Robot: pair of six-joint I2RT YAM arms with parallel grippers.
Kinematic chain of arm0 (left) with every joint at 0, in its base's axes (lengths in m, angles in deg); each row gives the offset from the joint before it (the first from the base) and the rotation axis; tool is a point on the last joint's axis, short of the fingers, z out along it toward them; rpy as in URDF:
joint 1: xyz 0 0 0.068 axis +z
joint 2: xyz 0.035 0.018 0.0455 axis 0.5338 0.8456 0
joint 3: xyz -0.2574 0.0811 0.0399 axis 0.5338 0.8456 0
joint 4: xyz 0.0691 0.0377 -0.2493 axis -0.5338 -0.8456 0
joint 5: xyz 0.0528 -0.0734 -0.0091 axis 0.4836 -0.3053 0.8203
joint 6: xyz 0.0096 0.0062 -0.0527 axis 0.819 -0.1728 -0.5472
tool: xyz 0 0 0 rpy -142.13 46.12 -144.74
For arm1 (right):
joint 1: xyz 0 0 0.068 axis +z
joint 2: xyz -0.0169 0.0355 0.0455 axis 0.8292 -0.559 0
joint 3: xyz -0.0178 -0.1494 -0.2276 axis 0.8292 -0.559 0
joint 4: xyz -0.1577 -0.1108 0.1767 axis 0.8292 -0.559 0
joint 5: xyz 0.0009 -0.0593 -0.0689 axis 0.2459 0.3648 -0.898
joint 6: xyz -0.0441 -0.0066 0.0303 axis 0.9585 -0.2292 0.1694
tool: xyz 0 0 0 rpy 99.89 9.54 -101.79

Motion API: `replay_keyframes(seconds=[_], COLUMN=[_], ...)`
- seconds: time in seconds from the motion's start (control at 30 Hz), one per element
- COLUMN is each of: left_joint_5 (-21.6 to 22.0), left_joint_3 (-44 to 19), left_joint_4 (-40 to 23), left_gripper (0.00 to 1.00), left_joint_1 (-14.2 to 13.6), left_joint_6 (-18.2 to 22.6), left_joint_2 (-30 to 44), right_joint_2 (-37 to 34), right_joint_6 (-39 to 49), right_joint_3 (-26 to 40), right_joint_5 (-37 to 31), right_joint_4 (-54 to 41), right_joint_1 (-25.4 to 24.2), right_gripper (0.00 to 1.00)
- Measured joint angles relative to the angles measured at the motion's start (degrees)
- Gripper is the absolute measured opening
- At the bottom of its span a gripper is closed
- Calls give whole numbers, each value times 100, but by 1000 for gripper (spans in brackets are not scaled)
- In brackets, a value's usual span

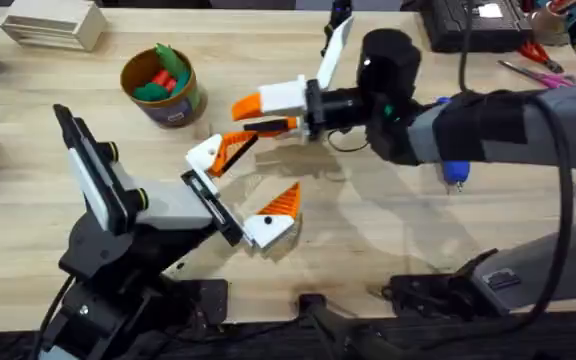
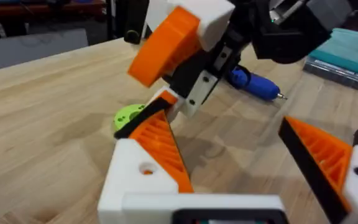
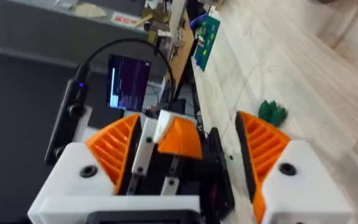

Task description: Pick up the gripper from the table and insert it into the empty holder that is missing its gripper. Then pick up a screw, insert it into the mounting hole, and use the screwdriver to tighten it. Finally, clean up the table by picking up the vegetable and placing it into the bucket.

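The right gripper (image 1: 258, 113) fingers are open, not holding the gripper (image 3: 180, 138), a light, rigid, slick orange wedge best gripped across its flat sides. Just below the right fingers, the left gripper (image 1: 243, 190) fingers are sitting apart above the surface (image 1: 368, 230).

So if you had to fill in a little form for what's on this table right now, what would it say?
left gripper: fingers open, nothing between them
right gripper: reached across the middle, close to the left gripper
screwdriver: lying on the table, untouched
bucket: upright, green and red items inside
vegetable: on the table, outside the bucket
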Motion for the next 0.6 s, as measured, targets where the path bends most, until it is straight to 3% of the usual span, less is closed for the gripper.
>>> replay_keyframes(seconds=[0.23, 0.4, 0.6], left_joint_5=[-139, -501, -897], left_joint_3=[0, 0, 0], left_joint_4=[37, 37, 37], left_gripper=[986, 987, 987], left_joint_1=[0, 0, 0], left_joint_6=[0, 0, 2], left_joint_2=[0, 1, 1], right_joint_2=[0, 0, 0], right_joint_6=[620, 1107, 1367], right_joint_3=[0, 0, 0], right_joint_5=[1135, 1849, 2244], right_joint_4=[-587, -916, -929], right_joint_1=[-511, -544, -544], right_gripper=[868, 870, 870])
